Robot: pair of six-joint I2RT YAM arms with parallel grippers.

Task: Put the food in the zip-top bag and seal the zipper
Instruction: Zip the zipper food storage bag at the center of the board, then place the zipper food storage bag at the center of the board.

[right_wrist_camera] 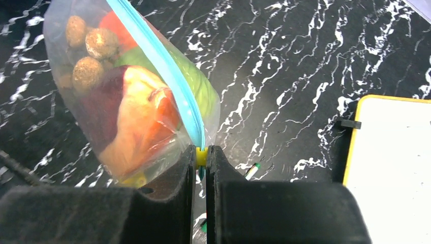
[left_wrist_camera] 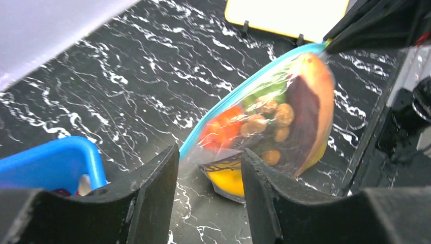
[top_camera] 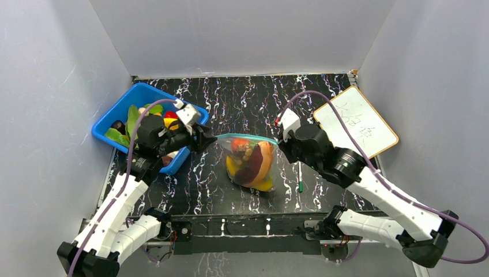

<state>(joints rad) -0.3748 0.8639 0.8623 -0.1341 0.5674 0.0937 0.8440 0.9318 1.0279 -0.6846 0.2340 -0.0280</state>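
The zip-top bag (top_camera: 252, 163) hangs over the middle of the table, full of food (top_camera: 254, 157): orange, red, yellow and dark pieces. Its teal zipper (top_camera: 247, 136) runs along the top edge between both grippers. My right gripper (right_wrist_camera: 202, 154) is shut on the zipper's right end, pinching a small yellow slider (right_wrist_camera: 201, 156). My left gripper (left_wrist_camera: 209, 157) is open at the bag's left end. The zipper's (left_wrist_camera: 243, 90) left tip comes down beside its left finger (left_wrist_camera: 152, 188), and nothing is clamped between the fingers. More food (top_camera: 134, 119) lies in the bin.
A blue plastic bin (top_camera: 113, 118) stands at the back left, just behind my left gripper. A yellow-framed whiteboard (top_camera: 356, 121) lies at the back right. A small green pen (top_camera: 300, 186) rests on the marbled black table to the right of the bag.
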